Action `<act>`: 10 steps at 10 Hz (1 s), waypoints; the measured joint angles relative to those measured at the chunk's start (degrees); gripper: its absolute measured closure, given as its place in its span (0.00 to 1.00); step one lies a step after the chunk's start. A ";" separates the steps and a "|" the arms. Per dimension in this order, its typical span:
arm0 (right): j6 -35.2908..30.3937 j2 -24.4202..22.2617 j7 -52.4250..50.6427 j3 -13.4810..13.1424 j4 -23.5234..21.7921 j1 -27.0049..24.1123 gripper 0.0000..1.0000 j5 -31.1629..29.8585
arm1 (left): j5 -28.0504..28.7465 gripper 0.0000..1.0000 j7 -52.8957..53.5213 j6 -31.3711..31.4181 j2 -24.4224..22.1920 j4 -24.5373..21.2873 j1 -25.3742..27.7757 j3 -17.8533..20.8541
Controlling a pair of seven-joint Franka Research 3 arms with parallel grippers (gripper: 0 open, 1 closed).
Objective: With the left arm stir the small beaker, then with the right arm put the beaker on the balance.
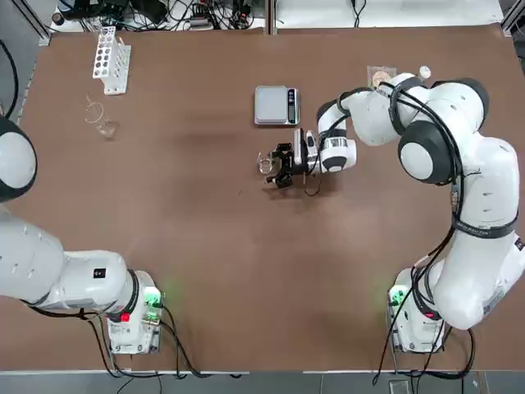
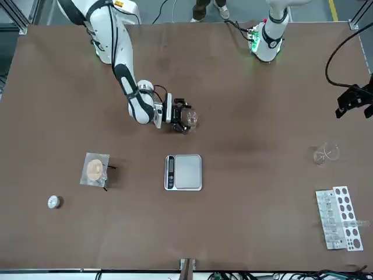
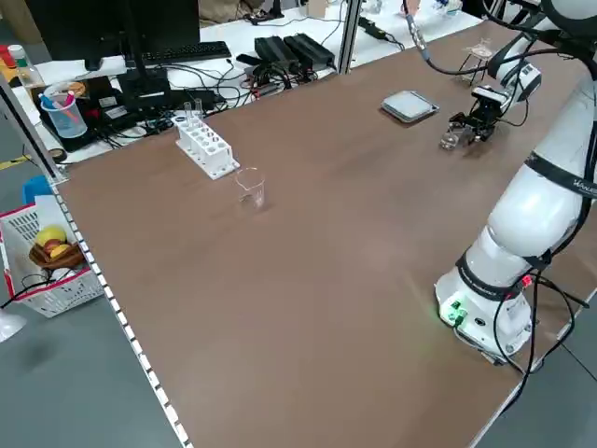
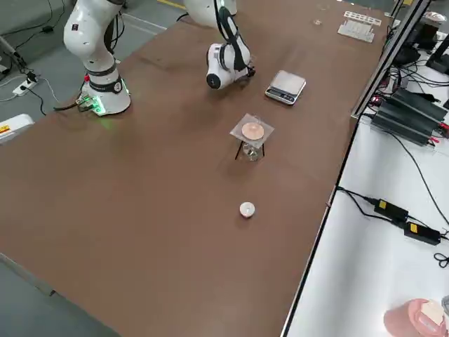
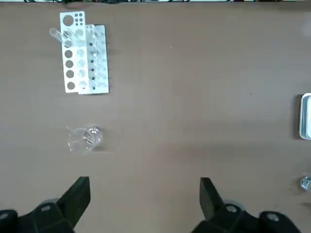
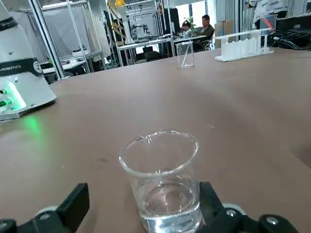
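The small beaker (image 6: 160,179), clear glass with a little liquid, stands upright on the brown table near its middle, in front of the balance (image 1: 276,105). My right gripper (image 1: 275,165) lies low and level at the beaker (image 1: 264,162). It is open, with one finger on each side of the glass, and a gap shows beside one finger (image 6: 73,208). My left gripper (image 5: 144,191) hangs open and empty above the table's far left part, over a larger beaker (image 5: 82,140). It also shows as the left gripper (image 2: 354,102) at the front view's edge.
A white test-tube rack (image 1: 111,59) stands at the back left, and the larger beaker (image 1: 102,121) with a glass rod is near it. A little stand with an orange disc (image 1: 381,78) and a small white round object (image 2: 53,202) are at the back right. People sit far off in the room.
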 joint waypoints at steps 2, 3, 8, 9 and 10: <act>0.00 0.56 -0.03 0.00 1.14 0.39 0.01 0.52 | 0.00 0.00 0.00 0.00 0.08 0.00 -0.03 -0.04; 0.01 1.05 -0.04 0.00 1.78 0.56 0.02 0.61 | 0.00 0.00 -0.02 0.00 0.09 0.00 -0.07 -0.10; 0.01 2.35 -0.08 -0.03 3.19 0.87 0.33 0.75 | 0.00 0.00 -0.05 0.00 0.10 0.01 -0.03 -0.09; -0.03 2.45 -0.09 -0.03 3.38 0.88 0.37 0.76 | 0.00 0.00 -0.05 0.00 0.10 0.03 -0.07 -0.14; -0.09 2.46 -0.09 -0.05 3.46 0.89 0.41 0.76 | 0.00 0.00 -0.04 0.00 0.10 0.06 -0.15 -0.20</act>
